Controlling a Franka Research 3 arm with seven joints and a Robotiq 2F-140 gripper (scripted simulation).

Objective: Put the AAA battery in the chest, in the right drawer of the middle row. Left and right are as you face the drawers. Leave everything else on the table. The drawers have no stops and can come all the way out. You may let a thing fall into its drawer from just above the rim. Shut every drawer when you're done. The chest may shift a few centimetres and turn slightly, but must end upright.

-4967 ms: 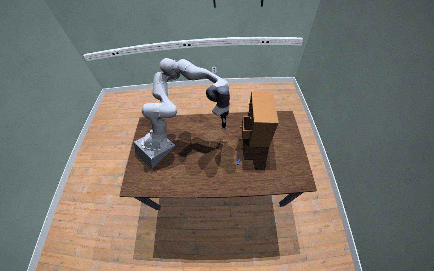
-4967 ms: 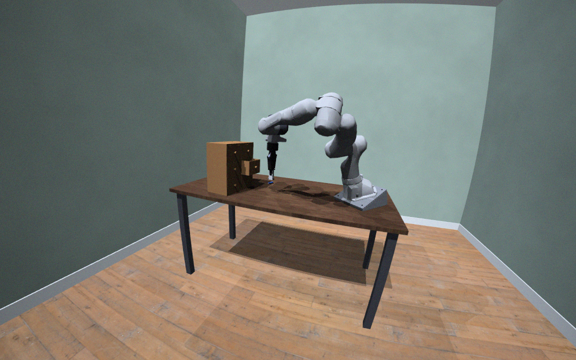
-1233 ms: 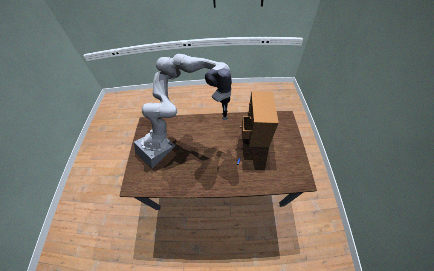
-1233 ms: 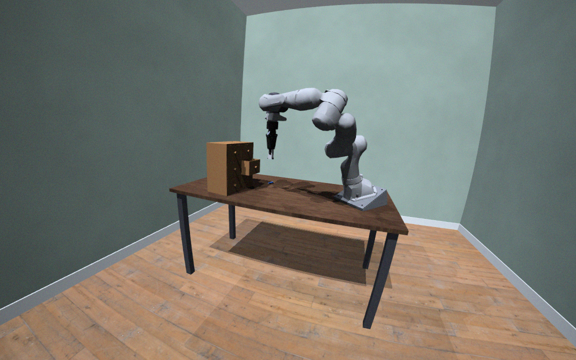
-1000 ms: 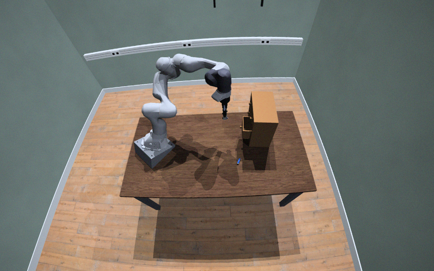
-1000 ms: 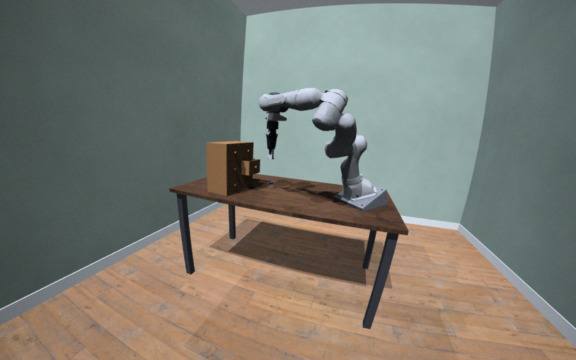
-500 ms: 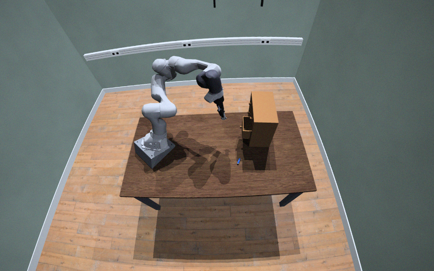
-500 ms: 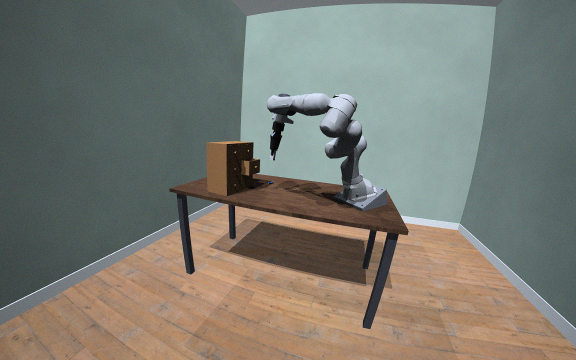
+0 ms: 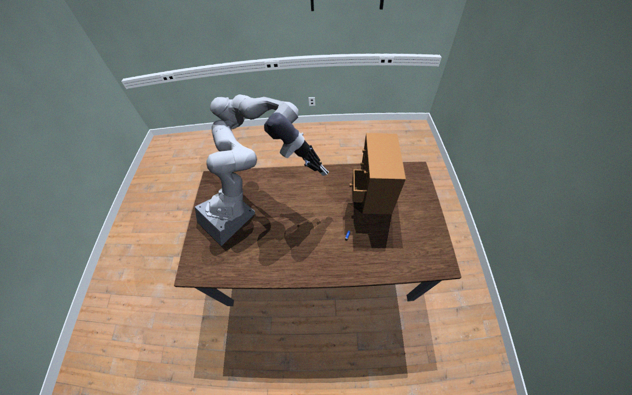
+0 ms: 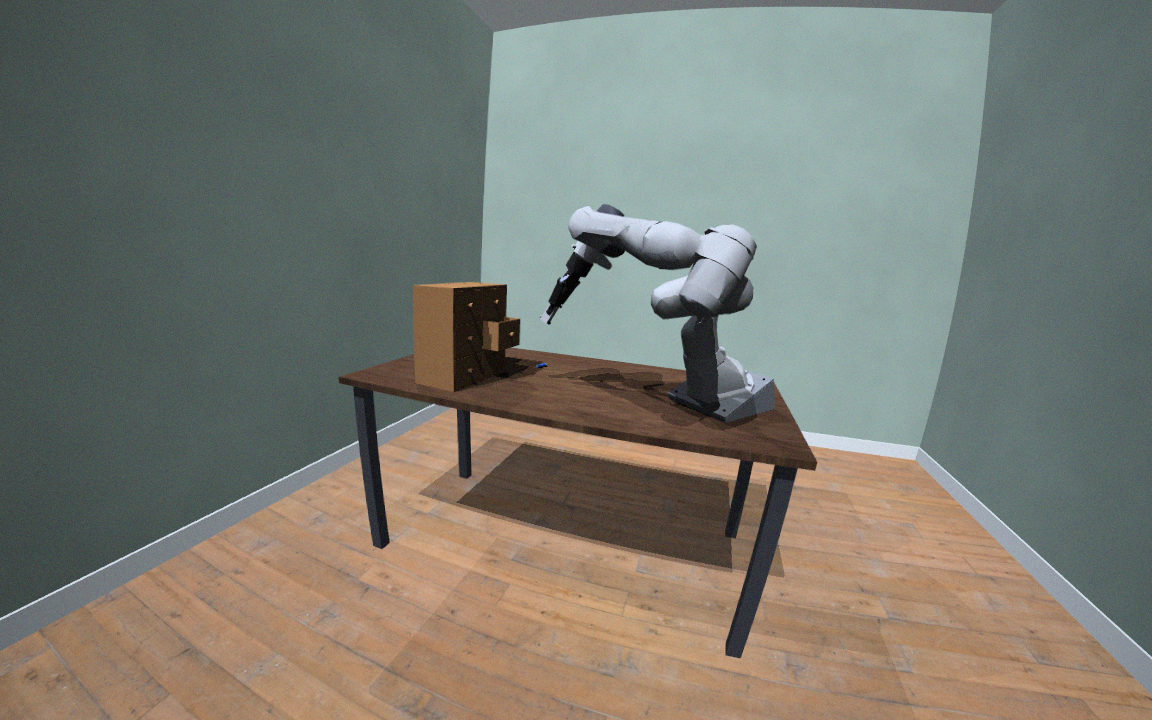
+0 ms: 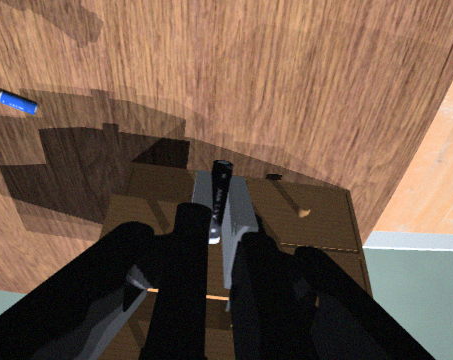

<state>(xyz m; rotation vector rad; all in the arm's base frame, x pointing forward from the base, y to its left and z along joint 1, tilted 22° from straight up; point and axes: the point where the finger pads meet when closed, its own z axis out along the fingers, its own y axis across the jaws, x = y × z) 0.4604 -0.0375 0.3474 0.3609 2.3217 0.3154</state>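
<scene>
My gripper (image 9: 323,170) hangs tilted above the table, to the left of the chest (image 9: 383,169) and higher than its open drawer. It is shut on a thin dark cylinder with a pale tip, the AAA battery (image 11: 217,203), which sticks out between the grey finger pads in the wrist view. The wooden chest also shows in the exterior view (image 10: 457,334). Its right drawer of the middle row (image 9: 359,185) is pulled partway out towards the arm, and it shows in the exterior view too (image 10: 501,333). The other drawers look shut.
A small blue cylinder (image 9: 347,235) lies on the table in front of the chest's near corner; it also shows in the wrist view (image 11: 17,102). The arm's base (image 9: 223,219) stands at the table's left side. The table's far edge is close behind the gripper.
</scene>
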